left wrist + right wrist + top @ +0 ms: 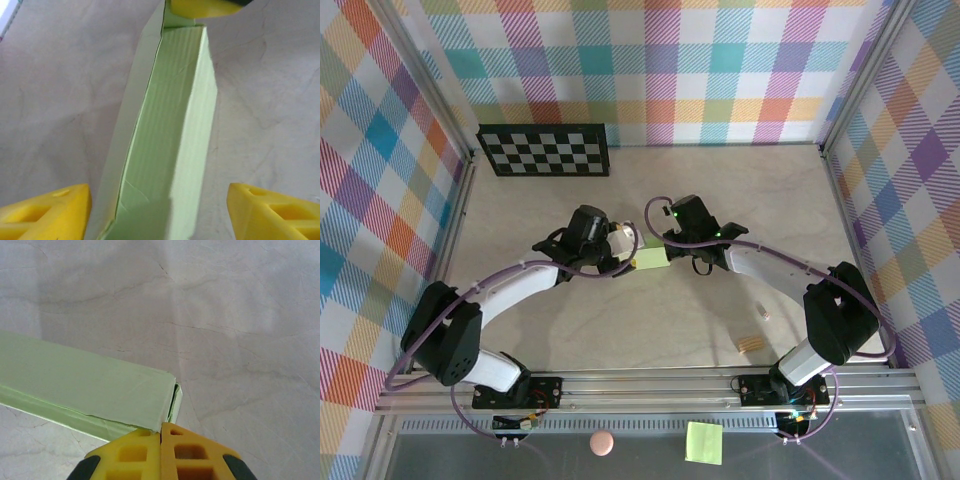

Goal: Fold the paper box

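The paper box (650, 259) lies at the table's middle between both arms, a pale lime-green card folded into a long narrow shape. In the left wrist view the paper box (170, 125) runs from bottom centre up to the top. My left gripper (160, 215) is open, its yellow fingers (45, 210) standing wide on either side of the box without touching it. The right gripper (161, 432) is shut, its tips against the near end corner of the paper box (85, 380). I cannot see any card between them. From above, the left gripper (625, 243) and right gripper (665, 245) face each other.
A checkerboard (545, 150) lies at the back left. A small wooden piece (750, 345) sits at the front right of the table. A green sticky note (704, 441) and a pink ball (602, 443) rest below the rail. Plaid walls enclose three sides.
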`<action>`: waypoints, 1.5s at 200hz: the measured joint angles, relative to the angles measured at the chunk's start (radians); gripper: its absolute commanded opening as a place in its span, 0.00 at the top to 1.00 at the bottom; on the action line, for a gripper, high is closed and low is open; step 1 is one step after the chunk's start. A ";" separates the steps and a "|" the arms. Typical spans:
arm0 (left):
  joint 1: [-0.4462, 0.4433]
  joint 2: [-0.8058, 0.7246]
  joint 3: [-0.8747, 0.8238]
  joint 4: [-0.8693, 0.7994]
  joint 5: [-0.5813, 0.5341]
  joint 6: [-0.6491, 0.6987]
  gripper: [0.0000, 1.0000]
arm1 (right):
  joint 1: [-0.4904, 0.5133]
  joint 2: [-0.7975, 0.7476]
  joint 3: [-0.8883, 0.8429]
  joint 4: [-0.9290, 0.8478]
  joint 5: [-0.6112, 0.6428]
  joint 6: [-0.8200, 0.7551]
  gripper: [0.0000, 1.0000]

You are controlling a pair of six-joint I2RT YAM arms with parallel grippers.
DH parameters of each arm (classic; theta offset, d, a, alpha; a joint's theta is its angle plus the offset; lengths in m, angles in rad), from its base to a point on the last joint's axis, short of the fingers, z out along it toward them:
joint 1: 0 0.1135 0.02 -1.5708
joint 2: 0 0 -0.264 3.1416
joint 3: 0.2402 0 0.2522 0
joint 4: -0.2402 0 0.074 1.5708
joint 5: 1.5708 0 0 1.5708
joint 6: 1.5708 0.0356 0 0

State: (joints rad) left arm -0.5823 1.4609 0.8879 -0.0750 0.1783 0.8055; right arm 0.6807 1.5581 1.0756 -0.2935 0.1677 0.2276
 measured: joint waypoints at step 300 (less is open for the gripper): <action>-0.005 0.048 -0.082 0.207 -0.064 0.100 0.58 | -0.048 0.071 0.230 -0.189 -0.128 0.095 0.89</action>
State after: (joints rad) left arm -0.5869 1.5093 0.8059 0.1318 0.1146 0.9058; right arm 0.6323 1.6291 1.3056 -0.4828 0.0395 0.3229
